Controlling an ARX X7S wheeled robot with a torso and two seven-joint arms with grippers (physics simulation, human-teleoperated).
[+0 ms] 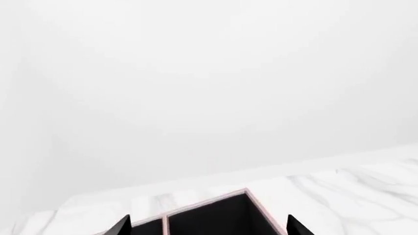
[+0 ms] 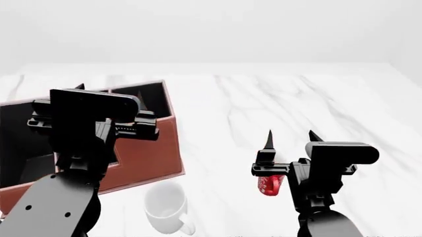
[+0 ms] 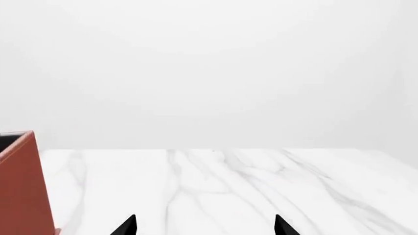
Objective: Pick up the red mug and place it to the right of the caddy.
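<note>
The red mug [image 2: 270, 185] shows only in the head view, on the marble table, mostly hidden under my right gripper's body. My right gripper [image 2: 291, 139] is open and empty, its fingertips pointing past the mug; it also shows in the right wrist view [image 3: 205, 226], with no mug between the tips. The caddy [image 2: 148, 158] is a reddish-brown box with black compartments at the left. My left gripper [image 2: 109, 91] hovers open over the caddy's far compartments [image 1: 216, 218]; in the left wrist view [image 1: 209, 226] its tips stand wide apart.
A plain white mug [image 2: 165, 206] stands on the table [image 2: 264, 98] just in front of the caddy's near right corner. The caddy's right wall [image 3: 23, 186] shows at the edge of the right wrist view. A white wall lies beyond the table's far edge.
</note>
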